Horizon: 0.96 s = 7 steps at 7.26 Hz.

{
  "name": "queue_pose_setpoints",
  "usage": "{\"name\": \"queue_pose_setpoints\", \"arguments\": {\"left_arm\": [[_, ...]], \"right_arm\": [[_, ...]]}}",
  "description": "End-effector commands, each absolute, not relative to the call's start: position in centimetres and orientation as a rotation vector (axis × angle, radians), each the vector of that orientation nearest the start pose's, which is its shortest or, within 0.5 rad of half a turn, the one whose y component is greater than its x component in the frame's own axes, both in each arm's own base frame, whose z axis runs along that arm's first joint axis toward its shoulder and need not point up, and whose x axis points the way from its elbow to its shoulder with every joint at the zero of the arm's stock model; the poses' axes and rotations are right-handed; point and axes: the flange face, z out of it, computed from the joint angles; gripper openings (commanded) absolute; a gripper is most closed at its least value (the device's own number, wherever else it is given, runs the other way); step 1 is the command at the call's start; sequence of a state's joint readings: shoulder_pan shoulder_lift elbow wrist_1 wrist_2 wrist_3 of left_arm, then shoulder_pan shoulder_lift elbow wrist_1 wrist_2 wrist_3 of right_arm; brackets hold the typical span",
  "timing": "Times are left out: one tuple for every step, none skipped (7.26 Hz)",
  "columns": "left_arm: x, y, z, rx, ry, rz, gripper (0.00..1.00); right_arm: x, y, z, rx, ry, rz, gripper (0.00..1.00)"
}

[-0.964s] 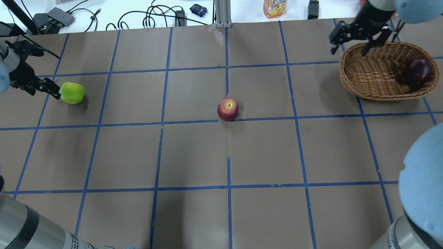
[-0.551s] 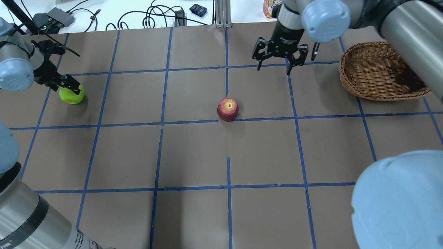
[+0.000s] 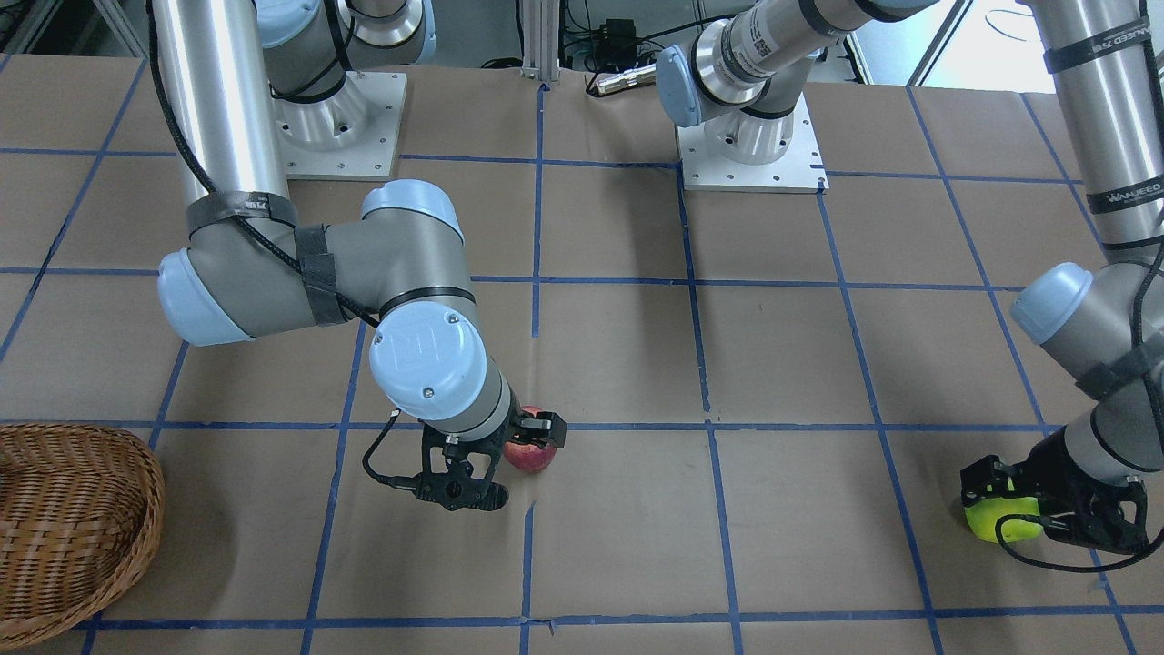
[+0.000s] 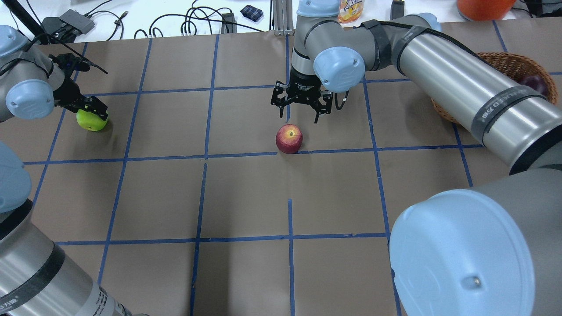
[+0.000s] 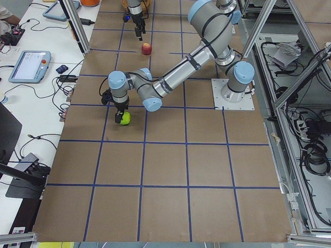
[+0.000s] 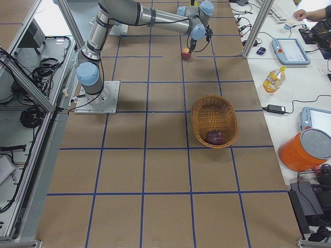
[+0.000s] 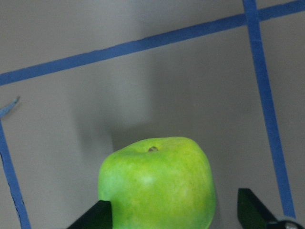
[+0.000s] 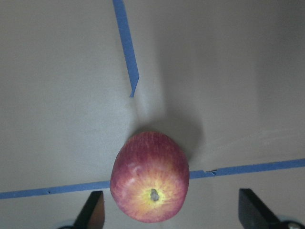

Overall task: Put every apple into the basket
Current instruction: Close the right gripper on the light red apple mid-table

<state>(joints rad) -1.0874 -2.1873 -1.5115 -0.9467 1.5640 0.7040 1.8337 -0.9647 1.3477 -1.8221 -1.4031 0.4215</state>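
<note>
The right claw (image 8: 174, 212), fingers spread, hovers over the red apple (image 8: 150, 176), which lies straight below between them. The left claw (image 7: 174, 214), also spread, straddles the green apple (image 7: 155, 183).

Brown paper (image 4: 246, 197) gridded with blue tape (image 4: 290, 263) covered the table, beside a white bench (image 6: 302, 87) (strewn with cables (image 4: 189, 27), a yellow bottle (image 6: 272, 78), an orange bucket (image 6: 296, 153)) behind aluminium posts (image 6: 257, 26).
</note>
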Motion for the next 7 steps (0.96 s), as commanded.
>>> {"name": "queue_pose_setpoints", "arguments": {"left_arm": [[20.4,-67.0,20.5,0.345,3.087,-0.087,0.99],[20.7,-67.0,20.4,0.345,3.086,-0.084,1.00],[20.8,-66.9,20.4,0.361,3.070,-0.068,1.00],[20.9,-67.0,20.6,0.362,3.061,-0.075,1.00],[21.4,-67.4,20.8,0.385,3.041,-0.106,1.00],[22.8,-67.4,20.8,0.367,3.041,-0.112,1.00],[24.3,-67.3,20.4,0.341,3.044,-0.109,1.00]], "right_arm": [[33.5,-62.4,22.8,0.239,3.010,0.297,1.00],[33.9,-62.2,22.2,0.229,3.008,0.274,1.00],[34.0,-61.9,21.4,0.227,3.011,0.291,1.00],[33.9,-61.5,20.3,0.227,3.017,0.319,1.00],[33.9,-61.5,19.9,0.224,3.011,0.287,1.00],[34.1,-61.3,19.6,0.223,2.977,0.288,0.93],[34.4,-61.1,19.4,0.224,2.949,0.302,0.66]]}}
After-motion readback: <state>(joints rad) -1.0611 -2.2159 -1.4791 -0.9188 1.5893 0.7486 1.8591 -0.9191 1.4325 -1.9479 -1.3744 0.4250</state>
